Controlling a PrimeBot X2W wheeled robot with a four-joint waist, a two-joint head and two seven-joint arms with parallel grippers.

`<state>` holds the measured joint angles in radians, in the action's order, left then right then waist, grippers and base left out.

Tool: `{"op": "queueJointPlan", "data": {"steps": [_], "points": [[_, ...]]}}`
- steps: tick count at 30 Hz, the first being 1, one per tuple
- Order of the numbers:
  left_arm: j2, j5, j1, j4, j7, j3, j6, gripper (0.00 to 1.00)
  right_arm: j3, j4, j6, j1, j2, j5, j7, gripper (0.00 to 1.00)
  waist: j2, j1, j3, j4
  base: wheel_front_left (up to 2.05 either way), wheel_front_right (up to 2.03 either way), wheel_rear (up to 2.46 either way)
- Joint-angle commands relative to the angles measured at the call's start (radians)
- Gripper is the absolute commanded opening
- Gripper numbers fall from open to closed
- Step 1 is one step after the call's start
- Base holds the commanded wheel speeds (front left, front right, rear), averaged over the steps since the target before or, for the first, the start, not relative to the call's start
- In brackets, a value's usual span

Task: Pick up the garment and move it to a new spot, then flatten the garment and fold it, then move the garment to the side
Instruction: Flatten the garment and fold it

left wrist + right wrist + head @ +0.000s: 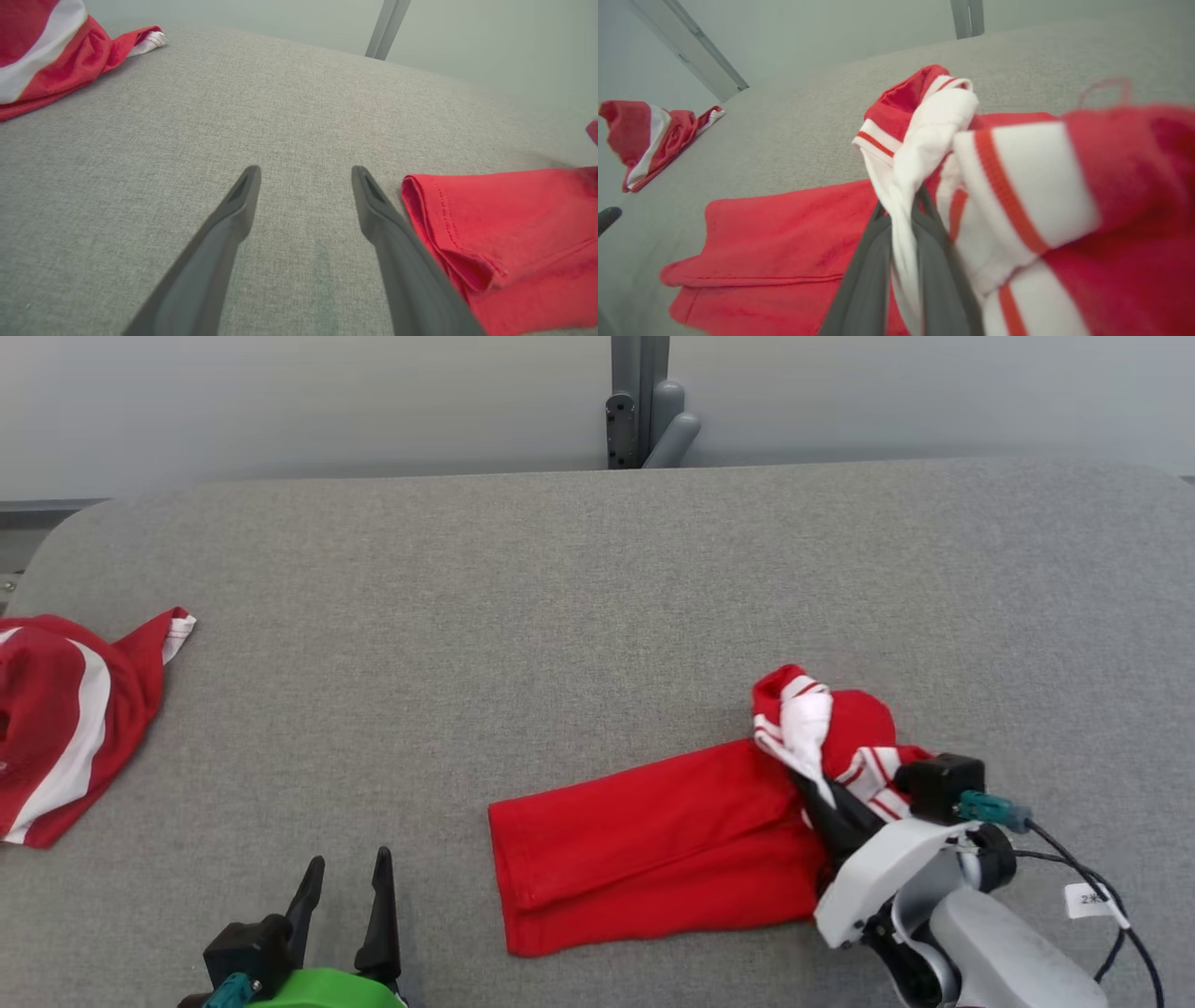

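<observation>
A red garment with white striped trim lies on the grey table, its body folded into a long flat band and its right end bunched up. My right gripper is shut on the white trim of that bunched end, which hangs lifted between the two dark fingers. The same red garment spreads to the left below them. My left gripper stands open at the lower left, with nothing between its fingers. The garment's folded left edge lies just to the right of them.
A second red and white garment lies crumpled at the table's left edge, also visible as a red and white heap in the left wrist view. A grey post stands behind the table's far edge. The grey table stretches wide between the two garments.
</observation>
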<state>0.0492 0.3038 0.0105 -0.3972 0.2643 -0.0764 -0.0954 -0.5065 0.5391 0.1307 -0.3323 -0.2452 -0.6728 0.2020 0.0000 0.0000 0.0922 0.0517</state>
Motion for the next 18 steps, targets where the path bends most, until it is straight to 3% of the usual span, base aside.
{"op": "queueJointPlan", "data": {"steps": [1, 9, 18], "points": [[0.003, 0.001, 0.006, -0.003, -0.001, -0.005, 0.0, 1.0, -0.023, -0.015, 0.0, 0.002, 0.0, -0.006, -0.007, 0.0, 0.0, 0.0, -0.001, 0.015, 0.0, 0.0, 0.0], [0.003, 0.006, 0.014, 0.0, -0.001, -0.039, -0.001, 1.0, -0.233, -0.034, 0.0, -0.057, 0.044, -0.047, -0.037, 0.0, 0.0, 0.0, 0.007, 0.115, 0.0, 0.0, 0.0], [0.002, 0.01, -0.001, -0.002, -0.001, -0.043, -0.001, 1.0, -0.34, 0.093, 0.0, -0.135, 0.104, -0.086, 0.0, 0.0, 0.0, 0.0, 0.015, 0.23, 0.0, 0.0, 0.0]]}}
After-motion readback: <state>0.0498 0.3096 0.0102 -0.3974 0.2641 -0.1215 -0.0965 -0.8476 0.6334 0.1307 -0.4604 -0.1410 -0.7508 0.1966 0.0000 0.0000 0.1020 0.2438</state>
